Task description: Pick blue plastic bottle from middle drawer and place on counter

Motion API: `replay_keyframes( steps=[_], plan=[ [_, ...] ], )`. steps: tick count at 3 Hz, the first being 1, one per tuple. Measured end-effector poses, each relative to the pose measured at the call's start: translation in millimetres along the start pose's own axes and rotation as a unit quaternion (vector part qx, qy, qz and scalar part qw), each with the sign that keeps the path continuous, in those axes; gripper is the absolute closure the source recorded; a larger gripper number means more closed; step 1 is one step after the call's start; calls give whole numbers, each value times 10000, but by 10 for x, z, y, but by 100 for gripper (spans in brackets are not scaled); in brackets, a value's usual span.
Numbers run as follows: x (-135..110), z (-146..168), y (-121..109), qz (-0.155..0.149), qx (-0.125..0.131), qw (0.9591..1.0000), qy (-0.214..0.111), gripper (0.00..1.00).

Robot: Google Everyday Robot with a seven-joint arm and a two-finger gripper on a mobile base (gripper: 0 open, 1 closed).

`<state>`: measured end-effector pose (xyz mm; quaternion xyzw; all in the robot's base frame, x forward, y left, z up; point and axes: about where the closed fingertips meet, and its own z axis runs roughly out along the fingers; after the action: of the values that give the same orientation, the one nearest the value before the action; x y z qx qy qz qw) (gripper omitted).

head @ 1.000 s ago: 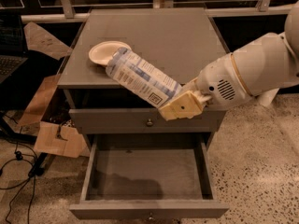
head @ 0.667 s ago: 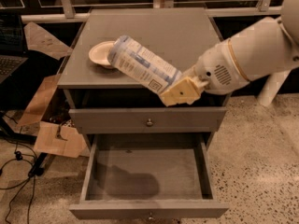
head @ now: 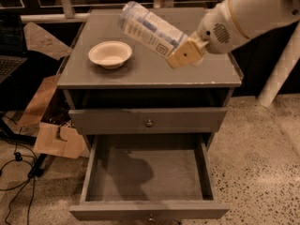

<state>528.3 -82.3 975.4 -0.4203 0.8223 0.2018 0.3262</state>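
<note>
My gripper (head: 180, 55) is shut on the blue plastic bottle (head: 147, 28) and holds it tilted in the air above the counter (head: 154, 71), the bottle's far end pointing up and to the back left. The bottle shows its white-blue printed label; its cap is hidden in the gripper. The white arm reaches in from the upper right. The middle drawer (head: 147, 175) is pulled open below, and its grey floor is bare with the arm's shadow on it. A small knob (head: 150, 216) sits on its front.
A shallow cream bowl (head: 110, 53) stands on the counter's left part. The upper drawer front with a brass knob (head: 149, 123) is closed. Cardboard pieces (head: 54, 137) and cables lie on the floor to the left. A white post (head: 281, 64) stands at the right.
My gripper has lifted the bottle higher and further back over the counter. The bottle has moved, so the bowl now shows fully to the left of the bottle.
</note>
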Motion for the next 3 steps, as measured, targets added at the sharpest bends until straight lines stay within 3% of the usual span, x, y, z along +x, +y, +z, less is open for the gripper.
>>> replay_keyframes(
  steps=[1,2,3],
  plan=[
    [-218,130,-522,161,351,9992,82,100],
    [-218,130,-522,161,351,9992,82,100],
    [-183,177,-630,289,522,9982,63,100]
  ],
)
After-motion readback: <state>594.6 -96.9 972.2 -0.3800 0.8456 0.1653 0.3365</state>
